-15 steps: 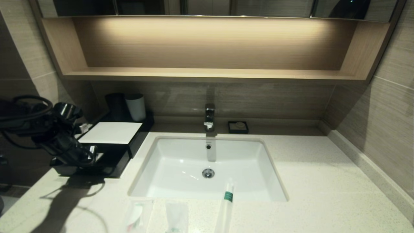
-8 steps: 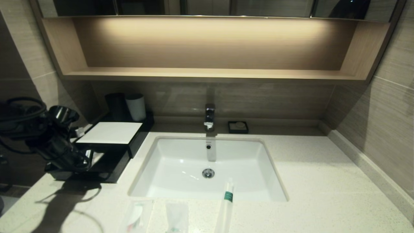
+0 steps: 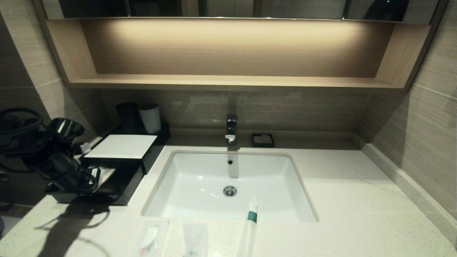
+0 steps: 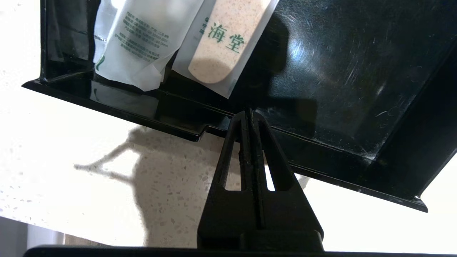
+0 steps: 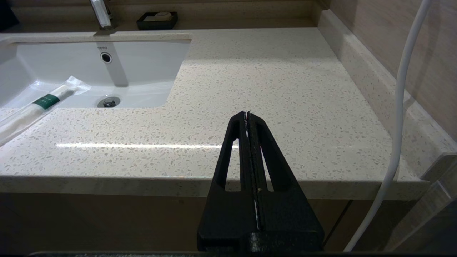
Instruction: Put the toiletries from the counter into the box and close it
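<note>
Speckled surface: left gripper jaws pressed together on box drawer lip; stick pack probably light, slippery; pinch mid-length.

Counter: I see pale speckled stone, polished, with a streak of glare.
Sink basin: glossy white ceramic, as I read it.
Box drawer: shiny black plastic, finely scratched, mirror-like along its rim.
Box top panel: flat matt white.
Sachets: I note translucent, frosted plastic film, crinkled.
Stick pack: clear glossy wrap.
Faucet: bright chromed metal.
Shelf: matt tan wood grain.
Left gripper: matt black plastic.
</note>
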You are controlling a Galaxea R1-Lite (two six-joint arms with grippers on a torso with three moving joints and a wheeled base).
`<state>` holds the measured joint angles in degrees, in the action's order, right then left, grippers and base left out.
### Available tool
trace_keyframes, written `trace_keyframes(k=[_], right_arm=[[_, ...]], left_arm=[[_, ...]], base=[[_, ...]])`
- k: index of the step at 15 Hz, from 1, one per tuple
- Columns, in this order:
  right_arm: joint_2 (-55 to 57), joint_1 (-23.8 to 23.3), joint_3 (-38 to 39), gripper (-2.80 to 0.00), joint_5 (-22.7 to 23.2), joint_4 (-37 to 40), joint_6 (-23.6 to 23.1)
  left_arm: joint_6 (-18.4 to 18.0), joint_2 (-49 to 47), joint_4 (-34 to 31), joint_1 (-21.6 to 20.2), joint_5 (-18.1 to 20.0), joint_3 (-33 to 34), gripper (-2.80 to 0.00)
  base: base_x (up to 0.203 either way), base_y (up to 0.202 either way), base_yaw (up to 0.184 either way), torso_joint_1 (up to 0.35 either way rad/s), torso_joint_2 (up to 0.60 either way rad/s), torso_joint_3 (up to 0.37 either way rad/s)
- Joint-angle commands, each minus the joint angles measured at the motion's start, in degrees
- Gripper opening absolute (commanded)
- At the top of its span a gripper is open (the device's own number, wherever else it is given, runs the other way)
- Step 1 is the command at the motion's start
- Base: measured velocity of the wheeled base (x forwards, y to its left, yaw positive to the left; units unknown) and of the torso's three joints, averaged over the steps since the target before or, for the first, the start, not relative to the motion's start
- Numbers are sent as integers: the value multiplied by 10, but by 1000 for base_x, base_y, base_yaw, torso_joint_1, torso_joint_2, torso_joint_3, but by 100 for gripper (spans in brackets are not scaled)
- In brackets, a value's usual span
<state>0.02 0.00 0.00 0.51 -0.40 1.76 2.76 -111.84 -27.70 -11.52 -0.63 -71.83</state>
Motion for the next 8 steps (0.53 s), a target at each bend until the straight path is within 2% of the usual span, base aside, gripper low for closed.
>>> trace_keyframes(k=[1,8], right_arm=[[1,0,0,-280,0,0,0],[1,0,0,-280,0,0,0]], left_arm=[[1,7,-1,-1,-1,5,-280],[7,33,9,-4,1,-26,-280]], base=[[0,0,0,0,0,0],[0,0,0,0,0,0]])
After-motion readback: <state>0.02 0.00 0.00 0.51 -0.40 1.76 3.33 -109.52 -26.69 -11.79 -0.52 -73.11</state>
